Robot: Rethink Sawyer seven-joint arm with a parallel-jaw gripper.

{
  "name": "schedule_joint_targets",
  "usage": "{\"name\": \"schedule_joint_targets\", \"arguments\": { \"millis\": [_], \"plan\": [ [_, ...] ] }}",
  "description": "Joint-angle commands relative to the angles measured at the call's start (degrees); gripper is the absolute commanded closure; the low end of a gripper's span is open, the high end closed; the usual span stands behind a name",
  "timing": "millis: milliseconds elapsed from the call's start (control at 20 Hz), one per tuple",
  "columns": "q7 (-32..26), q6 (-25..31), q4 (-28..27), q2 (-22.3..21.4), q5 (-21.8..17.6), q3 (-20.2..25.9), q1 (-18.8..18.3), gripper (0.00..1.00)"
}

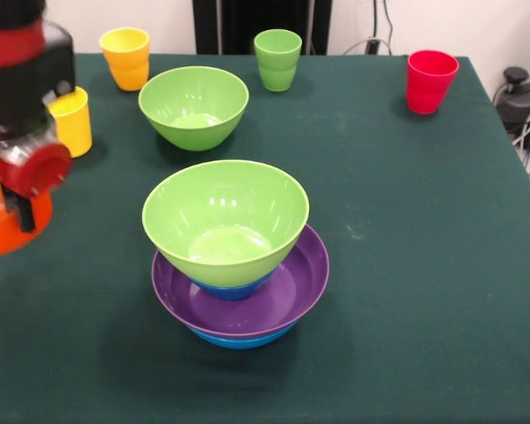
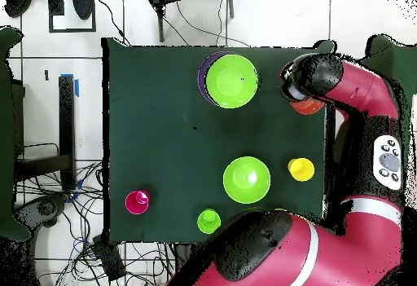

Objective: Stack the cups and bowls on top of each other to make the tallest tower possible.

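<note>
A glossy round light green plastic bowl is nested atop a wide purple bowl and blue bowls at mid-table. The gripper is seen over a small orange bowl; whether its fingers are apart cannot be told.

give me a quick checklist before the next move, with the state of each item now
1. Tower upright, on the table: ok, green bowl in purple bowl over blue.
2. Orange bowl at the gripper: ok; whether it is lifted off the table, cannot tell.
3. Jaws holding the orange bowl: cannot tell, the wrist hides them.
4. Top bowl empty, ready to take another: ok.
5. Loose green bowl clear of the tower: ok.
6. Cups upright and apart: yellow, orange-yellow, green, red: ok.
</note>
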Motion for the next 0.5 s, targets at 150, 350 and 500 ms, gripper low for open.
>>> {"name": "schedule_joint_targets", "arguments": {
  "millis": [150, 350, 500],
  "plan": [
    [-6.41, 11.39, 4.28, -9.46, 0.75, 2.94, 0.83, 1.00],
    [-6.00, 15.19, 4.19, -12.67, 1.01, 2.45, 1.52, 1.00],
    [-5.83, 18.29, 3.40, -14.54, 1.35, 2.46, 2.05, 1.00]
  ]
}}
